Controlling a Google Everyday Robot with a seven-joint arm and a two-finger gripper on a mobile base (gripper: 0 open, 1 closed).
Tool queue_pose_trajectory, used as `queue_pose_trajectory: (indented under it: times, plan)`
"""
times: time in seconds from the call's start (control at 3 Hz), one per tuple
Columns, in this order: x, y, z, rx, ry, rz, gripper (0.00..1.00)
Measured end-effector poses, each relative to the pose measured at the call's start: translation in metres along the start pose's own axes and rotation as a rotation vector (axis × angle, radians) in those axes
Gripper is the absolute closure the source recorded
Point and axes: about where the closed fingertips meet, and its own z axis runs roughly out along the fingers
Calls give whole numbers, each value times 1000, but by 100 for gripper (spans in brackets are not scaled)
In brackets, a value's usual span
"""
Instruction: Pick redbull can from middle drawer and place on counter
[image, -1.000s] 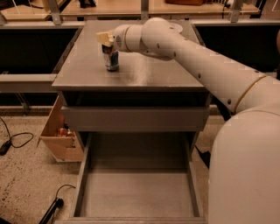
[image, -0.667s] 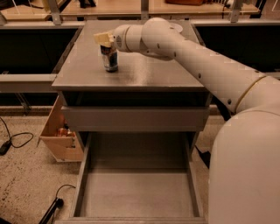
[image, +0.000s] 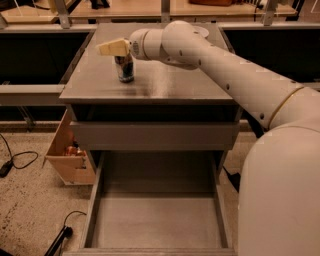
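The redbull can (image: 125, 70) stands upright on the grey counter (image: 170, 82), near its left side. My gripper (image: 113, 48) is level with and in front of the can's top, which is partly hidden behind it. The arm reaches in from the right across the counter. I cannot tell whether the gripper touches the can. The middle drawer (image: 157, 220) is pulled out below, and its flat grey floor is bare.
A shut drawer with a plain grey front (image: 155, 136) sits above the open one. A cardboard box (image: 70, 157) stands on the floor to the left of the cabinet. Cables (image: 17, 160) lie on the floor at left. A rail and dark bays flank the counter.
The gripper has shifted very slightly to the left. The can stands in the same spot on the counter.
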Motion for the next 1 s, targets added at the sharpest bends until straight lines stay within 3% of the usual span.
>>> queue_pose_trajectory:
  times: [0.33, 0.67, 1.0]
  plan:
    - [0, 0, 0, 0, 0, 0, 0]
    - [-28, 2, -14, -20, -35, -24, 0]
    - [-83, 20, -51, -22, -6, -129, 0]
